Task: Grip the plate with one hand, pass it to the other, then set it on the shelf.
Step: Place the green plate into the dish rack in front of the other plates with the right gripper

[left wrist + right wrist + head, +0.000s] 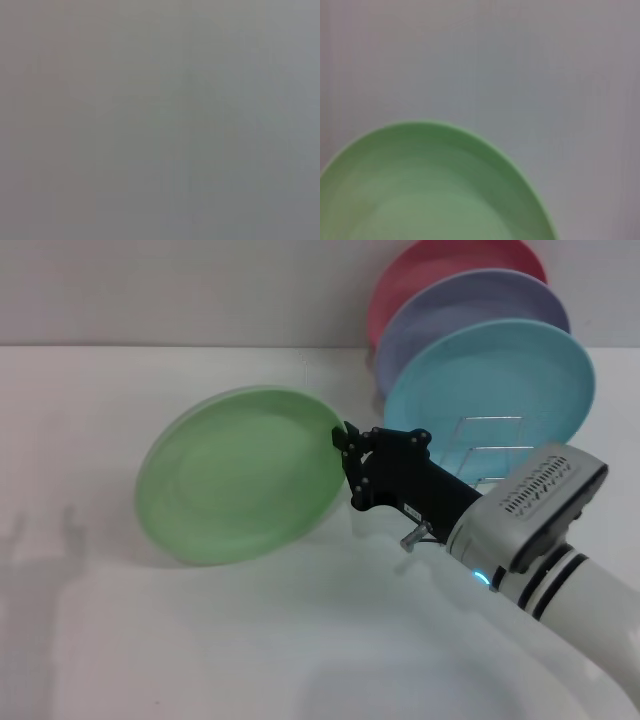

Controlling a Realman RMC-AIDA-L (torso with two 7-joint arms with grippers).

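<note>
The light green plate (240, 475) is held tilted above the white table, its face toward me, left of centre in the head view. My right gripper (345, 445) is shut on the plate's right rim, with its arm reaching in from the lower right. The plate also fills the lower left of the right wrist view (425, 190). The silver wire shelf (487, 450) stands behind the right gripper, partly hidden by the arm and by plates resting in it. My left gripper is out of the head view, and the left wrist view shows only a blank grey surface.
A sky-blue plate (500, 375), a lavender plate (470, 310) and a pink plate (440, 270) stand upright in the shelf at the back right. The white table (150, 640) spreads to the left and front.
</note>
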